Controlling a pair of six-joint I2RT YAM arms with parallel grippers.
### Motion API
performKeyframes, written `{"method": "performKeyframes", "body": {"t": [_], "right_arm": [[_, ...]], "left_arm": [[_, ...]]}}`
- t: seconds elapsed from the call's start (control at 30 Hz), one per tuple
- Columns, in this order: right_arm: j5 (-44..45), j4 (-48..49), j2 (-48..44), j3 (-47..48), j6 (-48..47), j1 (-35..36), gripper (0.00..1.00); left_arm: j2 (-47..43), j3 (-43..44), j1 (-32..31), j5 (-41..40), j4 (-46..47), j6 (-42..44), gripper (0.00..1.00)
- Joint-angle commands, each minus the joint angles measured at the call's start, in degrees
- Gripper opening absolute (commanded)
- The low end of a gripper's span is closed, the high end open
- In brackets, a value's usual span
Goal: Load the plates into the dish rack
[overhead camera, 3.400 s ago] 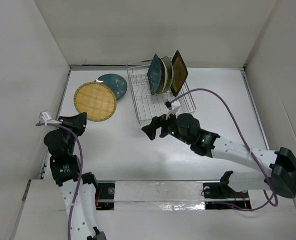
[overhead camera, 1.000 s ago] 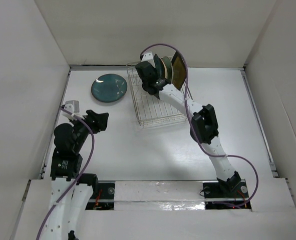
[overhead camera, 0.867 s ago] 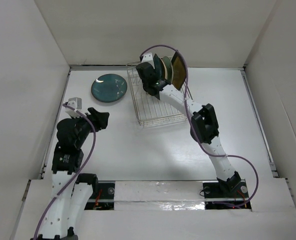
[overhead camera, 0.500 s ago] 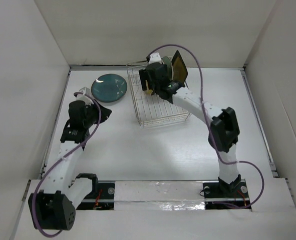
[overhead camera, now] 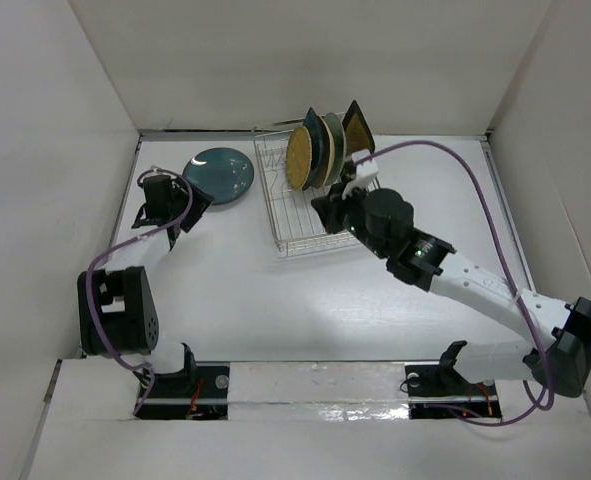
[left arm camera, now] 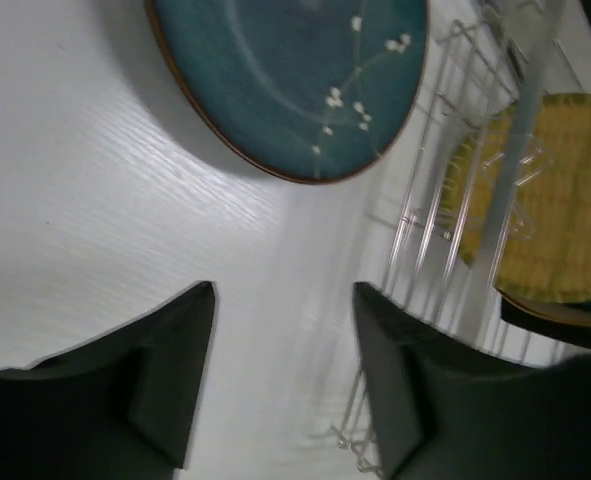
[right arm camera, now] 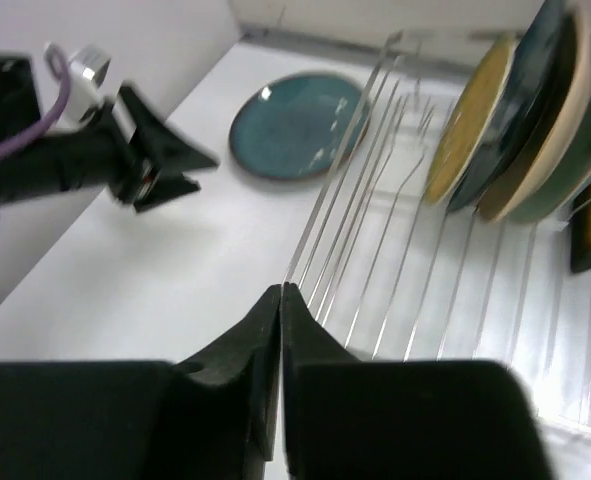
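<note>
The left gripper point(left arm camera: 285, 295) was spread wide and held nothing. Just ahead of it the teal plate point(left arm camera: 285, 80) lay flat on the table point(overhead camera: 275, 300), round, so it had no long axis, beside the rack point(overhead camera: 295, 215). The right gripper point(right arm camera: 280, 295), pinched shut and empty, was farther off. Five plates point(overhead camera: 302, 158) stood in the rack; one lay loose.

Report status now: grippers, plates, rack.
Left gripper open, short of dark teal round plate flat on table. Right gripper shut, empty, by dish rack. Yellow plate and four more upright in rack. Nothing blocking teal plate.
</note>
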Motion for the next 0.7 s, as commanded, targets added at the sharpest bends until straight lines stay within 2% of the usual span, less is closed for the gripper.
{"method": "performKeyframes", "body": {"t": [0.0, 0.1, 0.2, 0.27, 0.3, 0.4, 0.67], "right_arm": [[-4.99, 6.06, -4.73, -8.37, 5.09, 1.52, 0.14], [-5.97, 6.59, -9.31, -12.87, 5.89, 3.1, 0.26], [-6.41, 6.07, -11.94, -14.03, 5.27, 3.64, 0.3], [-6.58, 6.06, -12.83, -14.82, 4.83, 3.64, 0.3], [-6.67, 6.06, -13.44, -15.17, 4.74, 4.16, 0.3], [-7.55, 7.38, -14.24, -16.58, 4.74, 4.16, 0.3], [-10.1, 7.73, -16.34, -17.46, 4.83, 4.16, 0.31]], "left_arm": [[4.45, 2.67, 1.06, -5.17, 3.91, -4.38, 0.62], [9.3, 1.79, 1.68, -5.0, 8.21, -7.54, 0.74], [14.56, 3.19, 1.68, -4.91, 9.97, -9.48, 0.75], [16.77, 5.03, 1.68, -5.43, 10.94, -11.41, 0.73], [18.69, 5.56, 1.68, -5.96, 11.29, -12.03, 0.68], [22.83, 8.38, 1.68, -6.5, 11.64, -15.63, 0.62], [28.73, 8.21, 1.68, -7.01, 18.23, -24.6, 0.56]]}}
